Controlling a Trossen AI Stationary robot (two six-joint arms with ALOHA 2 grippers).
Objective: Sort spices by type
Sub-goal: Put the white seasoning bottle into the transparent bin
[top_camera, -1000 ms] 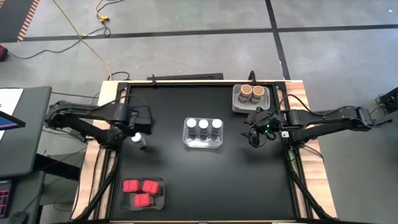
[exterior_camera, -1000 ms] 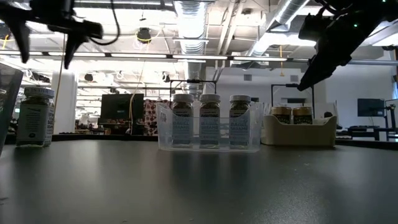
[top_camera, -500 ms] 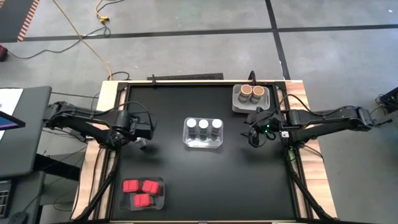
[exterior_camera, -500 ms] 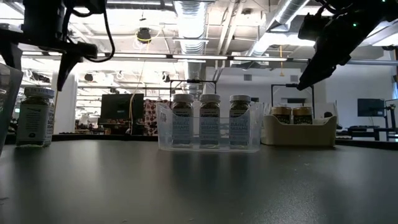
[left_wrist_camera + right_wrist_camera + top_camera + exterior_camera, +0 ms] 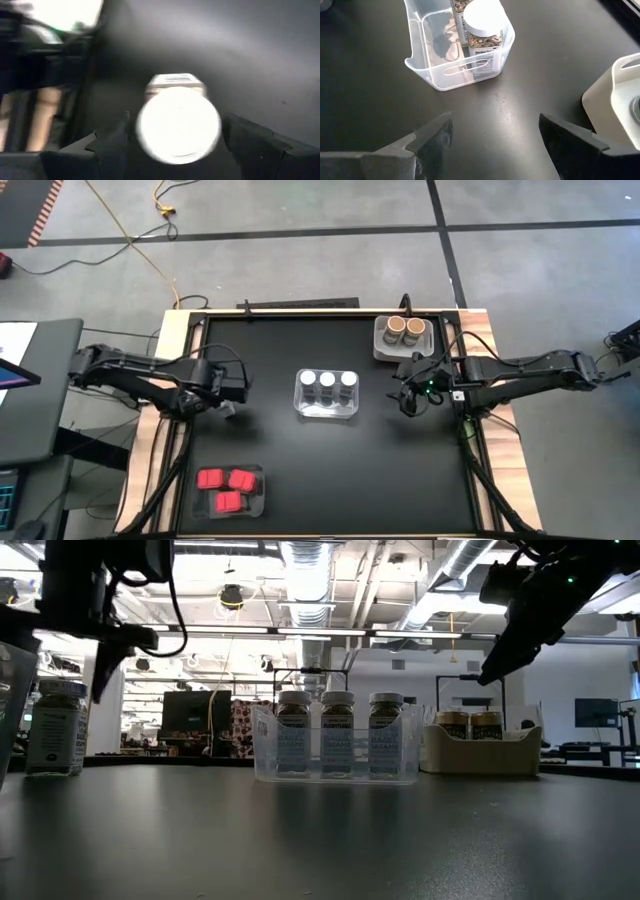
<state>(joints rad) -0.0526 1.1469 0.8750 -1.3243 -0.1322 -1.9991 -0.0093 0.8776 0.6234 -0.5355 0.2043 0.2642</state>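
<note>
One clear jar with a white round lid (image 5: 178, 125) stands alone on the black table near its left edge, also seen as the lone jar (image 5: 55, 727) in the low view. My left gripper (image 5: 175, 120) is open right above it, a finger on either side of the lid, and hides it under the left gripper (image 5: 227, 408) in the high view. Three like jars (image 5: 327, 380) stand in a clear tray (image 5: 327, 410). Two tan-brown jars (image 5: 404, 328) sit in a grey tray (image 5: 382, 350). Three red boxes (image 5: 227, 488) lie in another clear tray. My right gripper (image 5: 404, 402) hovers open, right of the middle tray.
The table's raised frame runs along the left edge (image 5: 185, 380), close beside the lone jar. Bare black tabletop lies between the jar and the middle tray (image 5: 445, 75), and across the near half of the table except at its left, where the tray of red boxes lies. The grey tray (image 5: 615, 95) stands beside my right gripper.
My left gripper has come down over the lone white-lidded jar, drifting a little toward the table's left edge, until its fingers stand at lid height on both sides. The jar has stayed in place.
</note>
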